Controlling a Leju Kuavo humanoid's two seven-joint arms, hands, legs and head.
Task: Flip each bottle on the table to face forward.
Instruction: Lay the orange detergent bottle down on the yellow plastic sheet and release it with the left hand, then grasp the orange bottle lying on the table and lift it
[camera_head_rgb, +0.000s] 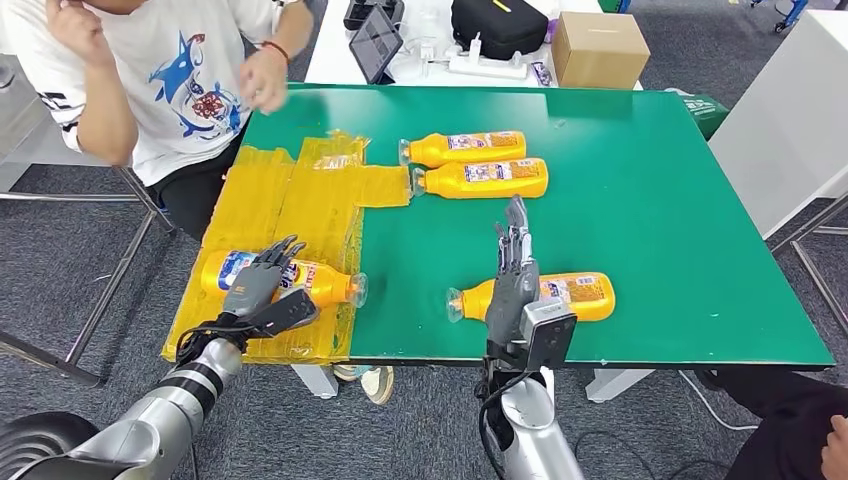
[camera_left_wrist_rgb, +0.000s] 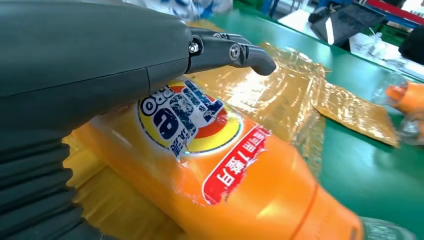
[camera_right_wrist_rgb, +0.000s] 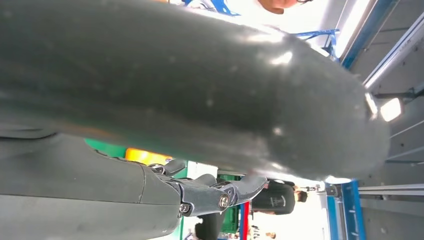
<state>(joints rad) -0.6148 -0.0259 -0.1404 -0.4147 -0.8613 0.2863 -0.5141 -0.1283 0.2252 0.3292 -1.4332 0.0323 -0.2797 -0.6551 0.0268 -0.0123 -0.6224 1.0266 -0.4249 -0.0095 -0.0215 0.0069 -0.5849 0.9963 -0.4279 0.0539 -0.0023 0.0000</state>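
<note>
The left robot hand (camera_head_rgb: 262, 281) rests fingers-apart over the bottle (camera_head_rgb: 320, 282) at the surface's (camera_head_rgb: 650, 200) near left corner, the right robot hand (camera_head_rgb: 513, 280) stands open-fingered against the near-edge bottle (camera_head_rgb: 580, 294), so next comes closing and rolling.

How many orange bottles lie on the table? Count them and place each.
4. Two orange bottles lie side by side at the far middle, one under the left hand on yellow film, one beside the right hand near the front edge.
</note>
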